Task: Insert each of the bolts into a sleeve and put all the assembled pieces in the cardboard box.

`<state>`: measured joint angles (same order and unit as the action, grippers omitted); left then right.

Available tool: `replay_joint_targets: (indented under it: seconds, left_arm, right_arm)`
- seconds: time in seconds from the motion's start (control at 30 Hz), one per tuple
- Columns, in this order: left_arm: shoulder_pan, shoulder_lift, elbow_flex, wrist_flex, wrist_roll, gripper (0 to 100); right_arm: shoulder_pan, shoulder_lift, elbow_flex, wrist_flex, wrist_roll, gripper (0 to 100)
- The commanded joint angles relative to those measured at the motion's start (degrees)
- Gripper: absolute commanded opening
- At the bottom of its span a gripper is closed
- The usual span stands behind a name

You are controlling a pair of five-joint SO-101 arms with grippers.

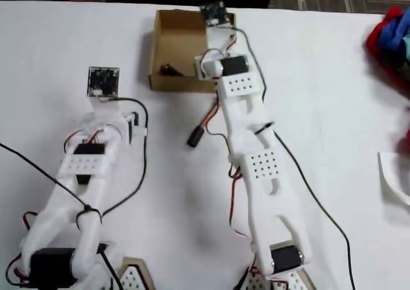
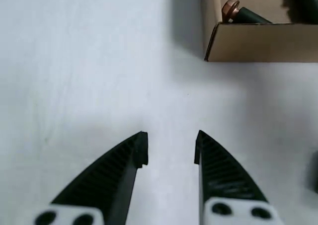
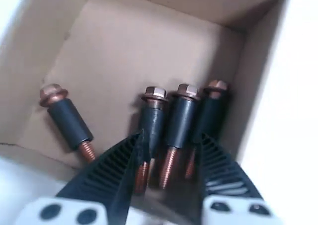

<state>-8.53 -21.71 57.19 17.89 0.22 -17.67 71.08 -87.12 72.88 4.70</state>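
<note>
The cardboard box [image 1: 181,82] stands at the back middle of the white table. In it lie several assembled pieces, copper bolts in black sleeves. Three lie side by side [image 3: 179,123] against one wall and one lies apart [image 3: 68,121]. My right gripper [image 3: 171,138] hangs open just above the three, with nothing between its fingers. My left gripper [image 2: 171,146] is open over bare table, a short way from the box's corner [image 2: 258,41]. Two assembled bolts show over that wall.
A small black cylinder [image 1: 195,136] on a wire lies on the table between the arms. Coloured cloth [image 1: 391,37] and a white curved object [image 1: 394,181] sit at the right edge. Cables trail beside both arms.
</note>
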Motion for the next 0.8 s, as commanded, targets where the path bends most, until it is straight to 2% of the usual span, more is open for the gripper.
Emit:
replay_joint_targets:
  seconds: [0.0,0.07,0.23,0.4,0.47,0.6,0.77]
  left_arm:
    - [-0.26,-0.18,-0.13,-1.05,0.44,17]
    - [-0.26,-0.18,-0.13,-1.05,0.44,17]
    - [-0.26,-0.18,-0.13,-1.05,0.44,17]
    - [-0.26,-0.18,-0.13,-1.05,0.44,17]
    - [-0.26,-0.18,-0.13,-1.05,0.44,17]
    - [-0.44,-0.18,-0.13,-1.05,0.7,17]
    - [-0.44,-0.18,-0.13,-1.05,0.79,17]
  right_arm:
    - [0.75,-7.87,-6.33,7.52,0.62,9.2]
    - [0.84,-9.1,-8.0,10.33,0.62,1.5]
    - [0.84,-10.59,-8.26,15.6,2.02,8.7]
    - [-1.45,-10.68,-8.26,28.18,17.05,16.8]
    - [-1.98,-11.03,-6.15,28.79,19.6,17.6]
    - [-2.33,-11.82,-2.37,28.7,18.11,14.6]
    - [-2.33,-14.64,6.42,28.79,4.31,14.1]
